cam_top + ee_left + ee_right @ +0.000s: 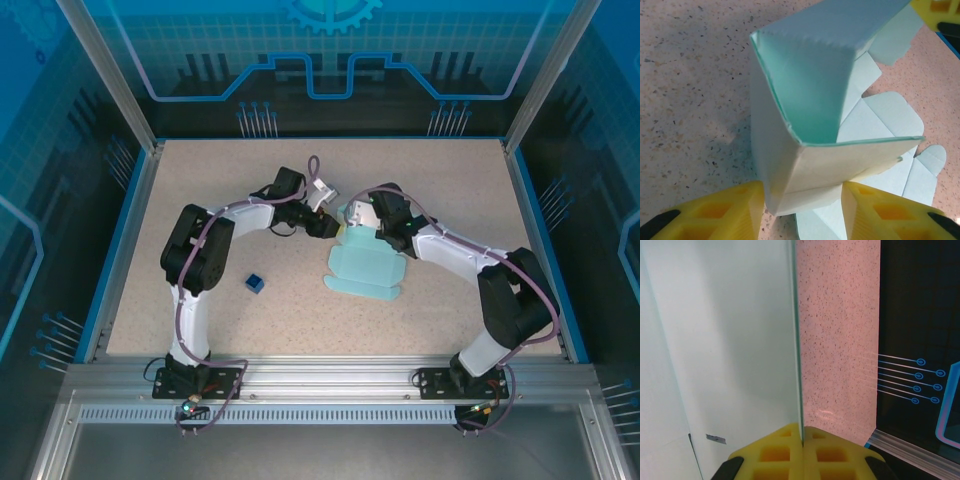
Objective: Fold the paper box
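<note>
Top external view: the paper box (365,268) lies just right of the worktop's (450,180) centre. It is a pale blue cut-out, flat at its 6 o'clock end, with its 12 o'clock end folded up between the two arms. The left gripper (328,218) reaches it from 9 o'clock and the right gripper (378,222) from 3 o'clock, both at the raised part. A small dark blue cube (254,284) sits well apart, at 9 o'clock from the sheet.

In the left wrist view, that gripper's yellow fingers (725,215) stand part-way apart. The lower corner of the upright, open-topped walls shows between them. Flat flaps and rounded tabs spread on the worktop toward 4 o'clock.

In the right wrist view, the yellow fingers (830,452) are pressed together on a thin upright panel seen edge-on, so this gripper is pinching the card. Pale card covers the left side, and speckled worktop runs to a dark wall panel, with a grey metal rail (910,450) at 4 o'clock.
</note>
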`<act>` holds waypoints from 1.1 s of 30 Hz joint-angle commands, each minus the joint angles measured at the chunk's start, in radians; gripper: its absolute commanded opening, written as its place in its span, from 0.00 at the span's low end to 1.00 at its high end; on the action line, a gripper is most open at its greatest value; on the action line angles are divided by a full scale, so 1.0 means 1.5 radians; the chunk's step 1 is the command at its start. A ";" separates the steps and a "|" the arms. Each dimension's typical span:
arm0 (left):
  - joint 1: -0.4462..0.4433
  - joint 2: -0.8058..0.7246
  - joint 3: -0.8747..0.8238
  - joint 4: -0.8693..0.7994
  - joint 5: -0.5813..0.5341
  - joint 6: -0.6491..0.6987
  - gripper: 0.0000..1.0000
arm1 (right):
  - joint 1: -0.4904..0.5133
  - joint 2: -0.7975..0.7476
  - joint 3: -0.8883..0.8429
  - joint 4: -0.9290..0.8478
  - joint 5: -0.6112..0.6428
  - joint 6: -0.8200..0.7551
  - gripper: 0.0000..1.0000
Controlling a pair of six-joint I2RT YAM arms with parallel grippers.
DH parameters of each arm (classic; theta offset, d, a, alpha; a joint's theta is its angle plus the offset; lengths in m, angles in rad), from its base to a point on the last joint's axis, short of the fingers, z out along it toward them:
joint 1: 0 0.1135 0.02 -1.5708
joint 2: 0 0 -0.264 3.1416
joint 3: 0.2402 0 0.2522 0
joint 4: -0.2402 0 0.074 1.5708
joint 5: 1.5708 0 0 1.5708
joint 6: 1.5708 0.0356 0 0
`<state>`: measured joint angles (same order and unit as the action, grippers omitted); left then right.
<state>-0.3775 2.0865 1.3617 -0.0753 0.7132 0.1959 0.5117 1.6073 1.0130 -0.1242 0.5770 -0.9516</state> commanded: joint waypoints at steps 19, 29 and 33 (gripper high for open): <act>-0.027 -0.055 -0.080 0.150 -0.027 -0.094 0.49 | 0.037 -0.054 -0.072 0.076 0.038 -0.024 0.00; -0.027 -0.062 -0.110 0.195 0.015 -0.101 0.46 | 0.043 -0.053 -0.071 0.066 0.043 -0.019 0.00; -0.028 -0.063 -0.111 0.200 0.026 -0.099 0.40 | 0.044 -0.051 -0.071 0.063 0.045 -0.014 0.00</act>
<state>-0.4107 2.0373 1.2076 0.1715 0.6968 0.0502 0.5522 1.5486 0.9131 -0.0254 0.6407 -0.9699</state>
